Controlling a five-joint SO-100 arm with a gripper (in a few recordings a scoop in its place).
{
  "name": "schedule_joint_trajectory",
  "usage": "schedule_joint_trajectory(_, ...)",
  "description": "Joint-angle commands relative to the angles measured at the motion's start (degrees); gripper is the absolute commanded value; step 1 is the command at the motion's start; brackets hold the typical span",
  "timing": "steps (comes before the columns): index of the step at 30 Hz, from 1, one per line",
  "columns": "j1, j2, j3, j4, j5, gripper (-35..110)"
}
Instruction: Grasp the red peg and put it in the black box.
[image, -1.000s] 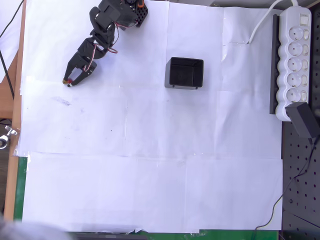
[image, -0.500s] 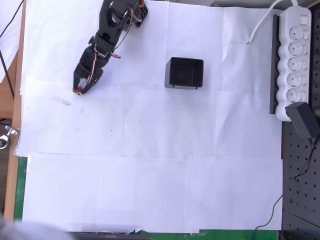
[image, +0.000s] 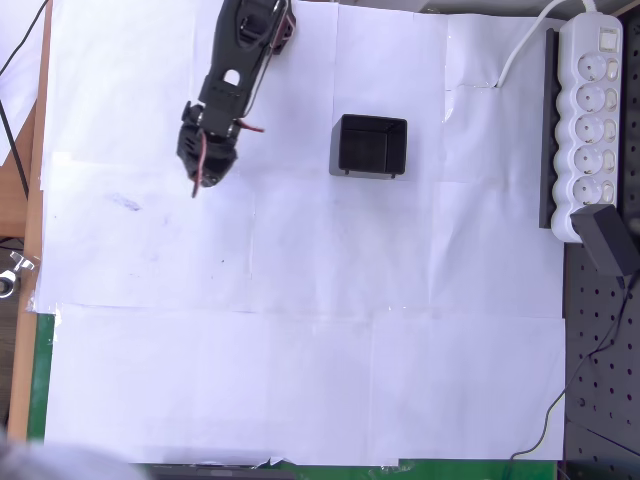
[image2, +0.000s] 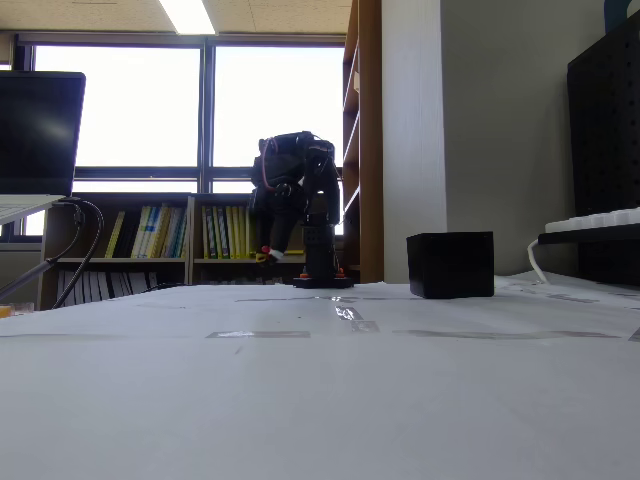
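Red peg (image2: 272, 256): apparently pinched between closed fingers (image: 196, 186), lifted off the surface (image: 300, 330), left of the black box (image: 369, 146). Box looks empty; transfer and release remain.

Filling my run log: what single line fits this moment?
gripper: raised off paper, left of box, contents unclear | box: empty, upright | peg: not made out

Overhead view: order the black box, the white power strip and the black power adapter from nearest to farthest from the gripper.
From the gripper, upper left:
1. Black box, to its right, near the top middle.
2. White power strip, along the right edge.
3. Black power adapter, at the strip's lower end, slightly farther.
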Motion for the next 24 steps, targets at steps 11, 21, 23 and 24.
schedule_joint_trajectory(11, -26.5, -6.5, 28.0, 30.0, 12.7, 0)
schedule_joint_trajectory(21, -43.9, 4.0, 37.5, 34.4, 17.8, 0)
schedule_joint_trajectory(23, -46.0, 6.6, 37.7, 32.4, 19.4, 0)
schedule_joint_trajectory(24, -46.8, 8.3, 38.1, 31.7, 20.0, 0)
